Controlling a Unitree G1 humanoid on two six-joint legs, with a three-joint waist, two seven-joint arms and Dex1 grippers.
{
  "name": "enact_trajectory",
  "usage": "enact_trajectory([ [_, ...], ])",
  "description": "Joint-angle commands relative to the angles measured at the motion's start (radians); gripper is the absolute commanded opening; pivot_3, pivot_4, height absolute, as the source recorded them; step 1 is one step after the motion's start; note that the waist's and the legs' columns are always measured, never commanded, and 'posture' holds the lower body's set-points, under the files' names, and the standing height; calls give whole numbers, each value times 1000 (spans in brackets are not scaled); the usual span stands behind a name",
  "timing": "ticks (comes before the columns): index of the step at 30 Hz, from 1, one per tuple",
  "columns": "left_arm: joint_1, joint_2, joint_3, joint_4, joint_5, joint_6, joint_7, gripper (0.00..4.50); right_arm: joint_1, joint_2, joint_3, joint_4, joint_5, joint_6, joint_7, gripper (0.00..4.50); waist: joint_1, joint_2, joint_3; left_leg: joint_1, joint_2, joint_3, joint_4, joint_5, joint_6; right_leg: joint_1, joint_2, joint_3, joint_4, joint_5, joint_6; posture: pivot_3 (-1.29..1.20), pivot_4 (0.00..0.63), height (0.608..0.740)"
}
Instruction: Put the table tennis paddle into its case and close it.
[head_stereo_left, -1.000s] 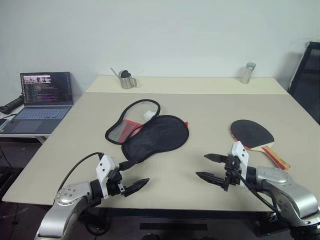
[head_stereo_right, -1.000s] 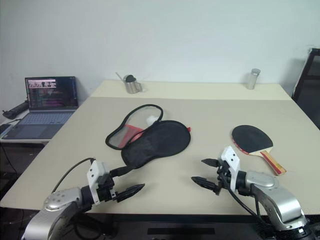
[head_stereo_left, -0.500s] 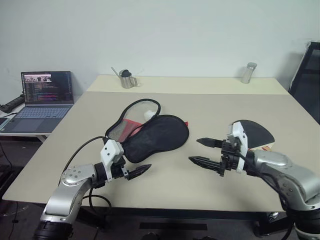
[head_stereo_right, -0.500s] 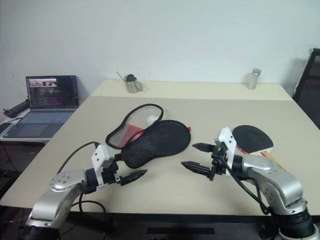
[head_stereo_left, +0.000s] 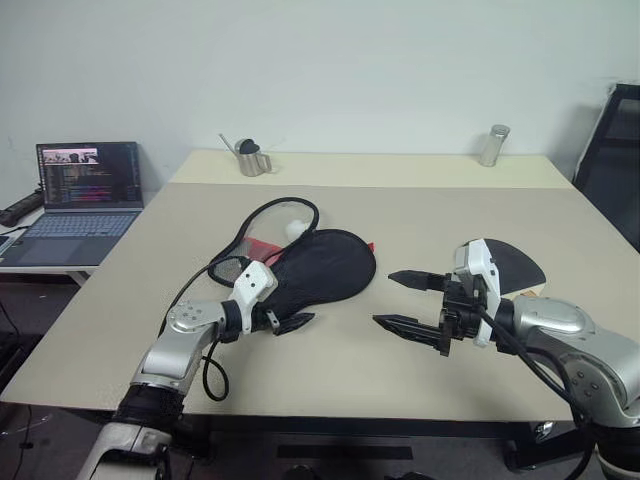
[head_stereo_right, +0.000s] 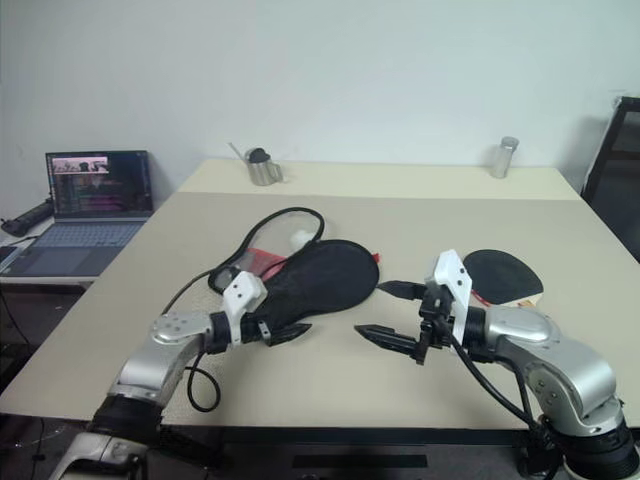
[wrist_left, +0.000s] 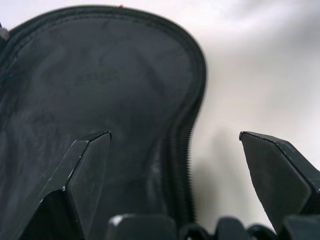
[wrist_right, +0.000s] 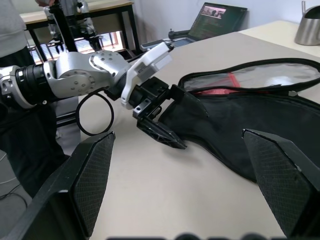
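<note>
- Both grippers are gaping wide, holding nothing; left gripper (head_stereo_left: 290, 322) is nosing at the case (head_stereo_left: 315, 272).
- Paddle (head_stereo_left: 512, 268) is lying at 3 o'clock from the case, behind the right gripper (head_stereo_left: 405, 300).
- Judging: next, pinching the case's flap, fetching the paddle.

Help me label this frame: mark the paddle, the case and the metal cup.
table tennis paddle (head_stereo_left: 510, 268), left eye view, on its black rubber face.
case (head_stereo_left: 325, 268), left eye view, on its black fabric flap.
metal cup (head_stereo_left: 250, 162), left eye view, on its side wall.
</note>
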Motion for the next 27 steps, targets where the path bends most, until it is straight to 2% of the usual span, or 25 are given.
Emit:
enact_trajectory([
  [1,-26,2,-9,36,6,-4,-37,4500,1,1,-24,-34,6,-22,-15,4469,-1,0,0,0,0,0,0,0,0,0,0,0,0,0,0,0,150,740],
  [12,-50,9,-40,100,51,-43,-110,4500,8,4,-24,-31,6,-33,-32,4469,-1,0,0,0,0,1,0,0,0,0,0,1,0,1,-2,0,150,740],
  [15,-46,7,-43,105,58,-41,-121,3922,6,3,-26,-29,1,-36,-36,4500,-1,0,0,0,0,1,0,0,0,0,0,2,0,1,-2,0,150,740],
  [19,-32,1,-40,75,51,-8,-118,2494,7,0,-30,-27,-5,-41,-44,4500,-1,0,0,1,0,2,0,0,0,0,0,2,0,1,-2,0,150,740],
  [25,-5,-15,6,-70,-6,167,-47,230,9,-7,-47,-26,-3,-46,-64,4500,-1,-1,0,1,0,2,0,0,0,0,0,7,0,2,-3,0,150,740],
  [27,0,-32,22,-122,-28,226,-12,57,13,-10,-53,-26,-3,-47,-66,4500,-1,-1,1,1,0,2,0,0,0,-1,0,10,0,2,-3,0,150,740],
])
